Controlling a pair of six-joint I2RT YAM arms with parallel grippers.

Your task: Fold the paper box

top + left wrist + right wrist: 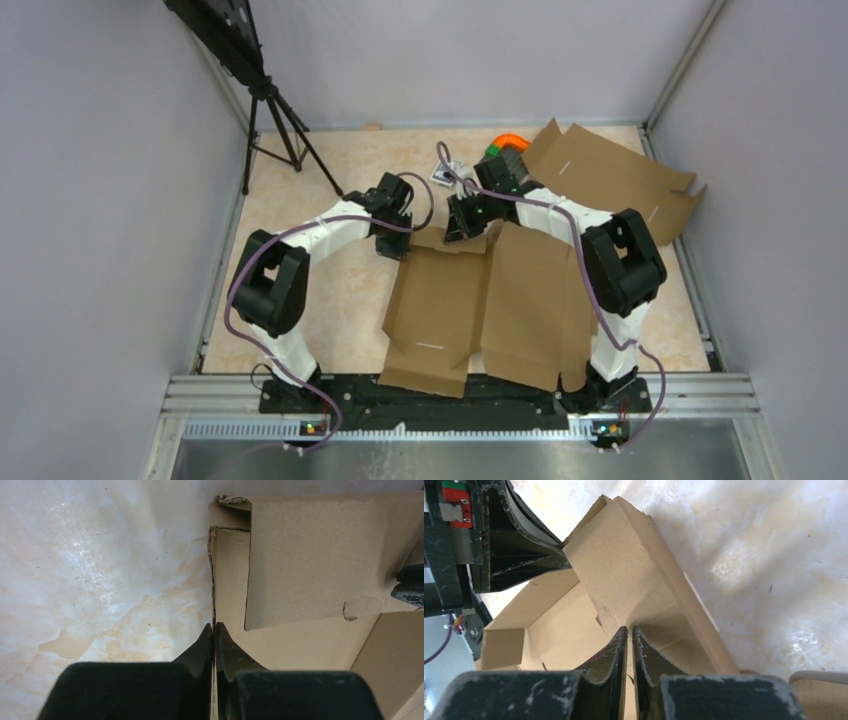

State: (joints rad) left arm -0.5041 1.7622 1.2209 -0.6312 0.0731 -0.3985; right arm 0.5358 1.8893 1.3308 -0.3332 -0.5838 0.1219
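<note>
The left pincer is pinching the paper box's far-left corner; the right pincer is pressing on the folded far flap alongside.

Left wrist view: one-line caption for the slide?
Left tool pinches a wall edge of the paper box, one flap folded inward, on the marbled table.

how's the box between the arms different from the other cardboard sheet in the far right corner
The box lies in the middle; the sheet sits in the far right corner. The box's far flaps stand folded up; the sheet is spread open. The left gripper pinches the box and the right gripper presses on its far flap; no gripper holds the sheet. Both are plain brown cardboard.
</note>
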